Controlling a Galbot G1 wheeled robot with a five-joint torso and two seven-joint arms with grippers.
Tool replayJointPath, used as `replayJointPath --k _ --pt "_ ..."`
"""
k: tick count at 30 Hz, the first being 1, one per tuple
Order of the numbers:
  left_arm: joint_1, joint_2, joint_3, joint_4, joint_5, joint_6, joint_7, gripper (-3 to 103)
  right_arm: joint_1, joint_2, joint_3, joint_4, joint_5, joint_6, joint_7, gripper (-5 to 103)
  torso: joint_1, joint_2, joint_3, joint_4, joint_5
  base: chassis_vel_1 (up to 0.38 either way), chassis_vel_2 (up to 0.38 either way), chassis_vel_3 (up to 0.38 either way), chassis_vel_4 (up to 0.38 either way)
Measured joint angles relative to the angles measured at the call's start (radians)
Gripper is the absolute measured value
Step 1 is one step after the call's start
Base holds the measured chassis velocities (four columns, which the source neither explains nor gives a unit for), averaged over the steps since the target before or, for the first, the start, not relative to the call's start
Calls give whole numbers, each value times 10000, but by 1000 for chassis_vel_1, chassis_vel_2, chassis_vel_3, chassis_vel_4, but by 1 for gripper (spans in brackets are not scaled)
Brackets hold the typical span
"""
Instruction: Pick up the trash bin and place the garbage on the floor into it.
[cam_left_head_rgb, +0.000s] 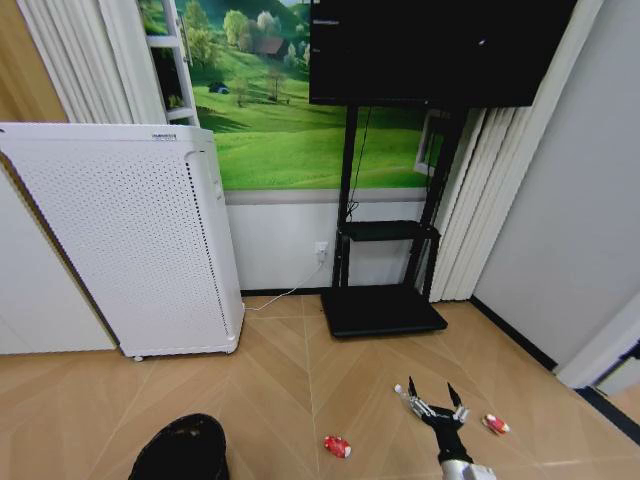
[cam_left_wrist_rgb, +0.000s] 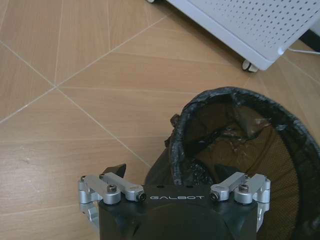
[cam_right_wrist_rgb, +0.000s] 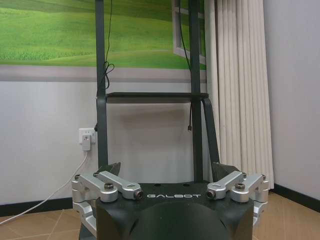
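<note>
The trash bin (cam_left_head_rgb: 183, 449) is a small round black bin with a black bag liner, at the bottom left of the head view. In the left wrist view the bin's lined rim (cam_left_wrist_rgb: 235, 95) is right in front of my left gripper (cam_left_wrist_rgb: 172, 171), which is open with the near rim between its jaws; one fingertip (cam_left_wrist_rgb: 118, 169) is outside the bin. The garbage lies on the floor: a red-and-white piece (cam_left_head_rgb: 337, 446), another (cam_left_head_rgb: 495, 424), and a small clear bottle (cam_left_head_rgb: 411, 402). My right gripper (cam_left_head_rgb: 432, 392) (cam_right_wrist_rgb: 166, 169) hangs open beside the bottle.
A tall white perforated appliance (cam_left_head_rgb: 130, 250) stands at the left wall, its wheel (cam_left_wrist_rgb: 246, 65) near the bin. A black TV stand base (cam_left_head_rgb: 380, 310) and screen (cam_left_head_rgb: 440, 50) are ahead, with a white cable (cam_left_head_rgb: 285, 295) and pale curtains (cam_left_head_rgb: 500, 200) at the right.
</note>
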Motion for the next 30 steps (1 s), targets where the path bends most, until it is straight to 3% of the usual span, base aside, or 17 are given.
replayJointPath --k 5,7,8,13,14,17,18,21,23,24,26,27,30 --pt "-462 295 109 770 -14 24 571 97 -145 30 -35 81 -46 0 2 100 1 2 2 -4 -2 0 0 0 0" --pt "-716 534 111 1308 156 -97 1179 89 -259 2 -45 159 -56 23 -24 100 2 4 3 -2 0 0 0 0 0" --pt "-716 534 111 1308 156 -97 1179 89 -259 2 -45 159 -56 23 -24 100 2 4 3 -2 0 0 0 0 0" --pt "-863 663 98 1775 88 -25 1611 68 -265 -49 80 242 52 33 -17 100 2 7 5 -1 -1 0 0 0 0" --pt "-863 663 98 1775 88 -25 1611 68 -265 -49 80 242 52 33 -17 100 2 7 5 -1 -1 0 0 0 0" --pt "-836 663 142 1950 150 -58 1833 51 -277 -18 122 258 87 34 -3 100 2 9 5 -2 0 0 0 0 0" --pt "-836 663 142 1950 150 -58 1833 51 -277 -18 122 258 87 34 -3 100 2 9 5 -2 0 0 0 0 0" --pt "-825 652 155 2053 477 -342 2120 35 -252 67 280 233 304 11 136 100 2 10 6 -1 0 0 0 0 0" --pt "-826 650 155 2068 505 -407 2170 35 -230 65 337 200 377 3 211 100 2 10 6 -2 0 0 0 0 0" --pt "-835 651 148 2093 529 -513 2232 24 -208 36 402 157 434 2 268 100 2 10 6 -2 0 0 0 0 0" --pt "-866 642 131 2119 549 -655 2284 24 -191 -11 459 132 460 5 289 100 3 10 7 -1 0 0 0 0 0" --pt "-906 618 106 2128 554 -806 2375 14 -178 -46 493 126 496 8 313 100 3 10 7 -2 0 0 0 0 0" --pt "-960 572 85 2134 565 -993 2436 8 -162 -58 500 125 519 12 362 100 3 10 7 0 -1 0 0 0 0"
